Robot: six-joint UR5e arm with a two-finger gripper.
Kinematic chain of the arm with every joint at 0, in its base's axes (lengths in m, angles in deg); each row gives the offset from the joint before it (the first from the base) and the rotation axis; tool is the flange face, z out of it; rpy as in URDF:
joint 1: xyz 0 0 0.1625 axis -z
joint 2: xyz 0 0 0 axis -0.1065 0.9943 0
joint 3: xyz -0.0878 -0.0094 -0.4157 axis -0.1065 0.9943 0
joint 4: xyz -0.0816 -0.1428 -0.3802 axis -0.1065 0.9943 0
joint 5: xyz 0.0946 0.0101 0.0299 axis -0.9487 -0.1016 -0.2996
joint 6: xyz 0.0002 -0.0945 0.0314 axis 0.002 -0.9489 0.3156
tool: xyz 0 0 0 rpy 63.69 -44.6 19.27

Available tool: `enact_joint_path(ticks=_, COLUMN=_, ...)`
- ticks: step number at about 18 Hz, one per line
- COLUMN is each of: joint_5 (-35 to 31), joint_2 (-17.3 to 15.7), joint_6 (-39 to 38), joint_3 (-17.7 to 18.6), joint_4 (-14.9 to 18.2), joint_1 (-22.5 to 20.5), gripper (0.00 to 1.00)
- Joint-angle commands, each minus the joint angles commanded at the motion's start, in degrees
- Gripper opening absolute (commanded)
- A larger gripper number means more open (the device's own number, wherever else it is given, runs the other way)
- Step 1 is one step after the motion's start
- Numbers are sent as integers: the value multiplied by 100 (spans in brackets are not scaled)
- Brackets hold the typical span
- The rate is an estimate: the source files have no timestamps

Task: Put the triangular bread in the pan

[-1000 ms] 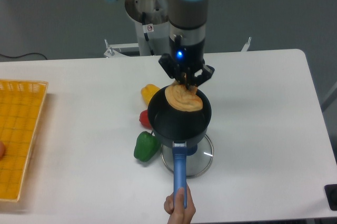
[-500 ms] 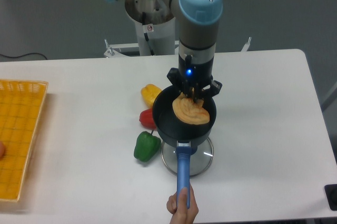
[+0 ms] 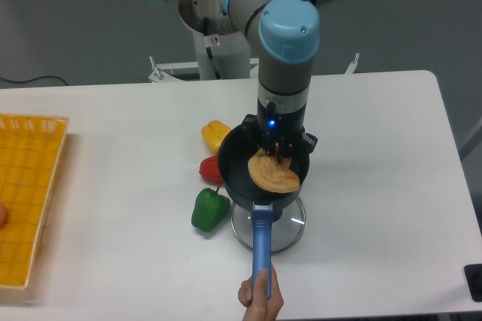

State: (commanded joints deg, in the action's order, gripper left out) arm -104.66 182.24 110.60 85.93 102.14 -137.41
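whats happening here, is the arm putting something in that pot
Yes. The robot arm's pincer holds the triangular bread by its top edge and has it down inside the pan, not yet released. A person's hand grips the pan's blue handle at the front edge of the table. The pan sits over a glass lid, with yellow, red and green peppers beside it.

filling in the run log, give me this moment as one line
phase: lowering | gripper: shut on triangular bread | bread: inside pan rim | hand: holding pan handle
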Motion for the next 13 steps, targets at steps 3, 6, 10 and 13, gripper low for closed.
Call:
enact_joint_path(ticks=3, joint_5=-9, joint_2=62, joint_6=0, joint_3=9, joint_4=0, joint_1=53, gripper=15)
enact_joint_path(ticks=6, joint_5=-18, joint_2=88, joint_6=0, joint_3=9, joint_4=0, joint_1=62, gripper=15)
enact_joint_path(ticks=10, joint_5=-114, joint_2=114, joint_6=17, joint_3=88, joint_4=9, joint_1=132, gripper=15)
enact_joint_path(ticks=13, joint_5=-150, joint_2=97, joint_6=35, joint_3=105, joint_4=52, joint_1=132, gripper=15)
